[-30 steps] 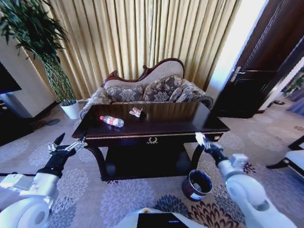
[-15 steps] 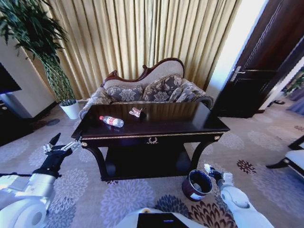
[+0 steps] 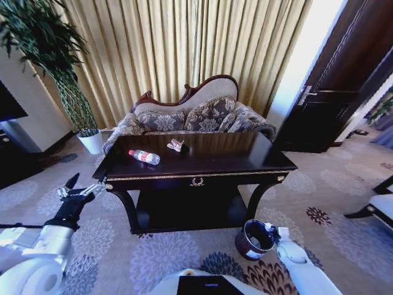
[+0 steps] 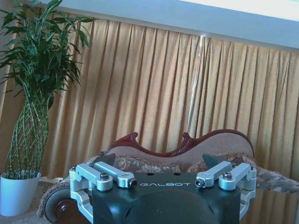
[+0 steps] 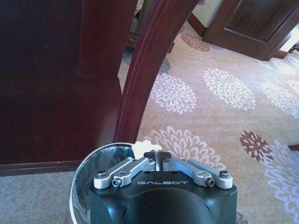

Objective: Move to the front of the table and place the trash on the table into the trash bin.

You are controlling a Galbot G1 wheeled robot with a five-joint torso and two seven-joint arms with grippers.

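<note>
The right gripper hangs directly above the rim of the trash bin, which stands on the carpet just beside the front right leg of the counter. In the right wrist view its jaws are pressed together on a small white paper bit, and this bit sits over the edge of the bin's opening, not yet clearly inside. So the relation that matters now is vertical: the paper is above the bin, near its wall on the side of the counter leg. I judge that a release here could drop it on the rim or outside, so a small shift toward the centre of the opening seems safer. What lies inside the bin, I cannot tell.

The left gripper waits with spread jaws near the front left corner of the counter, apart from it.

On the counter remain the clear bottle with a red label, lying on its side with its long axis running across toward the left edge, and the crumpled wrapper behind it, near the middle. The bottle is nearer to the left arm.
</note>
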